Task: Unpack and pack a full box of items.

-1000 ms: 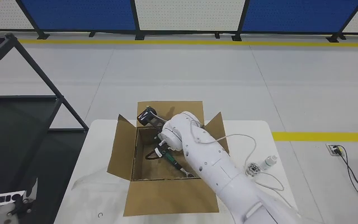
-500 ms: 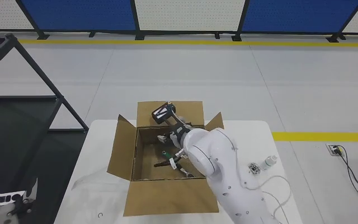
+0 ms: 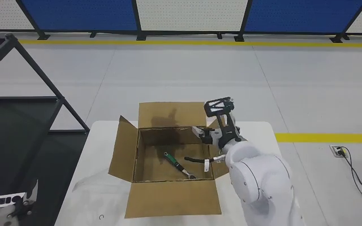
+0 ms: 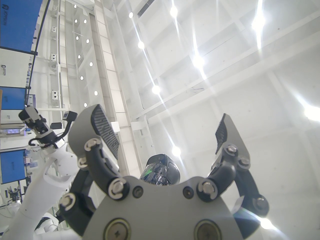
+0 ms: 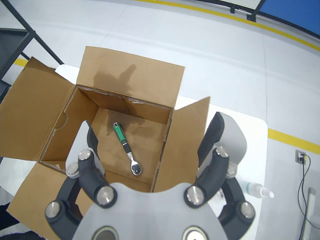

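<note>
Right gripper (image 5: 153,123) is held above the box's (image 5: 130,76) right wall, spread wide, nothing gripped. Left gripper (image 4: 161,114) is likewise wide open and empty. The ratchet wrench (image 5: 126,148) is found lying diagonally on the box floor, all flaps folded outward.

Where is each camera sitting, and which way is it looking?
Top view: sits above the arms, looks down at the table and open cardboard box; a white arm shows.
Left wrist view: sits on the left wrist, faces up at the ceiling lights; its own open jaws show, plus a farther white arm.
Right wrist view: sits on the right wrist, looks down into the box; its own open jaws show.
Shared: top and right wrist views both show the box and green-handled wrench inside.
</note>
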`<state>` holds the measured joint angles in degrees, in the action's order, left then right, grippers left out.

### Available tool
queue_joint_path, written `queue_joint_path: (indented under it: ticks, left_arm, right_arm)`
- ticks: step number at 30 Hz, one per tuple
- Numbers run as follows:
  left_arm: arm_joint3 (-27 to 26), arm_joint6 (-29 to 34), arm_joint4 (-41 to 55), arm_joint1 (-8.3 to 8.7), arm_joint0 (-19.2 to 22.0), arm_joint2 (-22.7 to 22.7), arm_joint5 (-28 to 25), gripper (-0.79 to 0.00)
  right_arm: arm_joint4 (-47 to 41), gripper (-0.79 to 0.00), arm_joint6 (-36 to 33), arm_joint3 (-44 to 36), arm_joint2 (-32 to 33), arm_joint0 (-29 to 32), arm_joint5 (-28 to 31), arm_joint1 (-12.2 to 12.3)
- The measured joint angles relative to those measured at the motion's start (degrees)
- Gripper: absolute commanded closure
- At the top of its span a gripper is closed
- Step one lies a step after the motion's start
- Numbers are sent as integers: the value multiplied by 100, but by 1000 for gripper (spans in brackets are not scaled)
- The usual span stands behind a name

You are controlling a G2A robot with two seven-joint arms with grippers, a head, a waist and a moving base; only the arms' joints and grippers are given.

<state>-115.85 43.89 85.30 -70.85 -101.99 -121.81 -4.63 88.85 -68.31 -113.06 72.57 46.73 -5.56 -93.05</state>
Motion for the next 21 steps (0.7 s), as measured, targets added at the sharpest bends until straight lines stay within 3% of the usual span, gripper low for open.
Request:
queue_joint_path:
  ticks: [12,21]
  left_arm:
    - [0,0,0,0,0,0,0,-785]
    - [0,0,0,0,0,0,0,-785]
  right_arm:
    - [368,-785,-353,-1090,943,1201,-575,96]
    - [414,-785,-463,-1097,989,1237,-718,94]
